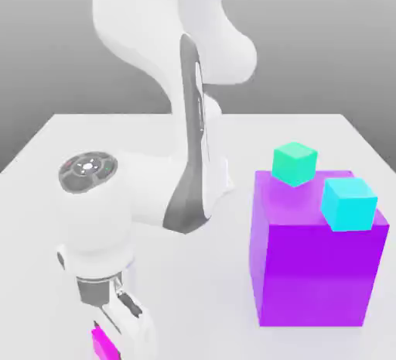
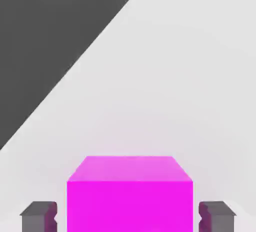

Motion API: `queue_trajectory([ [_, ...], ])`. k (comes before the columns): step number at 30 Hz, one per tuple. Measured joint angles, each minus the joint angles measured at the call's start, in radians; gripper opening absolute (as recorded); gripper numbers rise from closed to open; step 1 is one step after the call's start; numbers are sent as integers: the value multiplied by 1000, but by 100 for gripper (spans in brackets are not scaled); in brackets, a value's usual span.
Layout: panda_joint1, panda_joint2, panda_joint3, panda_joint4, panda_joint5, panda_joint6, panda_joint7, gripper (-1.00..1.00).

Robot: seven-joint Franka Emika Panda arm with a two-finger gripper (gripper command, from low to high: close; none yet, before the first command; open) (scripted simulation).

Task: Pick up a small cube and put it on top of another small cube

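A small magenta cube (image 1: 103, 344) (image 2: 130, 196) sits on the white table at the near edge of the exterior view, toward its left. My gripper (image 1: 116, 329) (image 2: 127, 216) is lowered over it, one grey finger (image 2: 39, 217) on each side. The jaws stand open, with a thin gap between each finger and the cube's sides. A cyan small cube (image 1: 349, 204) rests on top of a large purple block (image 1: 317, 273) at the exterior view's right. A green small cube (image 1: 295, 163) stands at that block's far top edge; whether it rests on the block or behind it I cannot tell.
The white arm (image 1: 193, 118) rises through the middle of the exterior view, between the gripper and the purple block. The white table (image 1: 232, 289) lies bare between them. In the hand view the table's edge (image 2: 75, 61) runs diagonally beyond the magenta cube, with dark floor past it.
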Motion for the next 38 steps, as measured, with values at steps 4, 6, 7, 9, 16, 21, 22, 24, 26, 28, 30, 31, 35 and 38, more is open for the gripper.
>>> queue_trajectory([
  [4,-1,-15,1,-4,-2,-12,2,-100],
  [6,1,-78,-2,-17,-4,-61,4,-100],
  [7,1,-112,-3,-24,-6,-89,5,-100],
  [9,21,-183,17,-25,-17,-158,-23,-100],
  [16,200,-431,174,24,-5,-452,-286,-100],
  [21,346,-607,226,62,32,-665,-499,-100],
  [22,370,-643,243,69,41,-707,-542,-100],
  [24,409,-684,266,66,51,-745,-604,-100],
  [26,418,-666,278,28,49,-690,-614,-100],
  [28,416,-641,288,-10,46,-627,-615,100],
  [30,416,-641,288,-10,46,-627,-615,100],
  [31,416,-641,288,-10,46,-627,-615,100],
  [35,416,-643,288,-9,42,-629,-614,100],
  [38,416,-688,281,52,47,-735,-620,100],
])
